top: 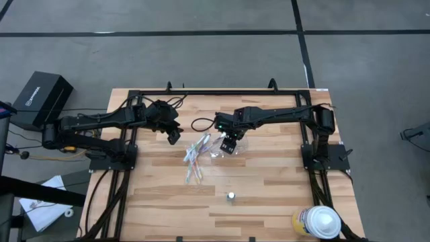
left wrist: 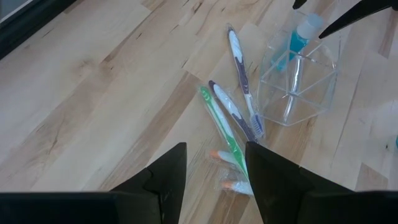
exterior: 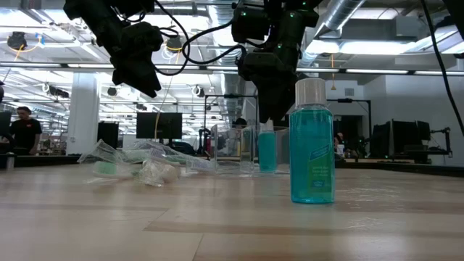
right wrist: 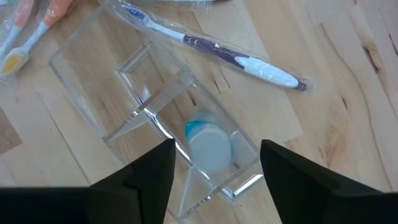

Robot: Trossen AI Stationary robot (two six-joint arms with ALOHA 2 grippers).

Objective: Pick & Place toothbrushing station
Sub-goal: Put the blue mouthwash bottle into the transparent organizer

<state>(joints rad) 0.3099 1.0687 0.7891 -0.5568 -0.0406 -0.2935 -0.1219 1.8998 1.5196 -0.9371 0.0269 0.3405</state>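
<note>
A clear plastic holder [right wrist: 118, 81] with several compartments stands on the table. A small blue-teal bottle with a white cap [right wrist: 208, 146] stands upright in one compartment. My right gripper [right wrist: 214, 171] hangs open just above that cap, pointing steeply down, its fingers apart from it. Several wrapped toothbrushes [left wrist: 233, 118] lie flat on the wood to the left of the holder [top: 232, 153]. My left gripper [top: 173, 134] stands open above the table, left of the toothbrushes [top: 195, 158], with nothing between its fingers. A second blue-teal bottle [exterior: 312, 141] stands upright near the table's front edge.
A large white-and-yellow round container [top: 316, 222] stands at the table's near right corner. A black cable loop [top: 200, 124] hangs in the air from my right arm's wrist. Bare wood lies at the near left and near middle around the second bottle [top: 230, 196].
</note>
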